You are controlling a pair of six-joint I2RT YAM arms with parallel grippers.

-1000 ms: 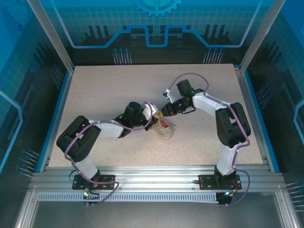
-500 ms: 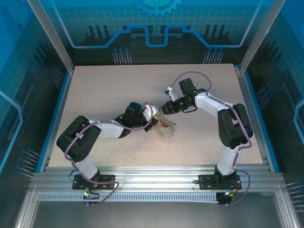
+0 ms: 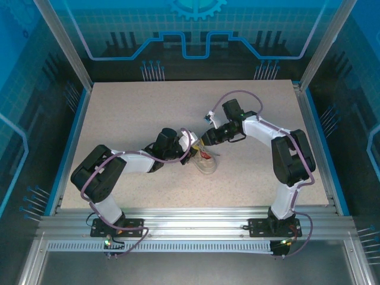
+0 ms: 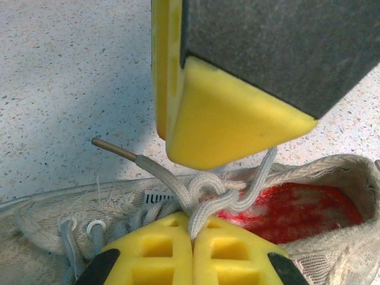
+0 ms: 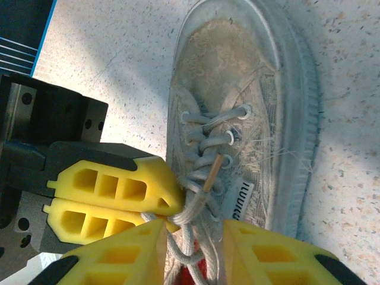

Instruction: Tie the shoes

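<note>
The small whitish-grey fabric sneaker [image 5: 249,77] is found directly beneath both grippers, on the speckled table [image 5: 356,178]. A thin white lace [image 4: 199,189] is clamped by the left gripper [image 4: 192,234], its yellow fingers pressed together. The fingers of the right gripper [image 5: 195,237] are held apart, with lace strands lying between them.

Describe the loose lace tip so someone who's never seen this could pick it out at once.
On the speckled table a grey sneaker lies near the middle. Above its lacing, beside the shut left gripper, one lace end sticks out free. It finishes in a thin, stiff tan tip, unlike the soft white laces around it.
</note>
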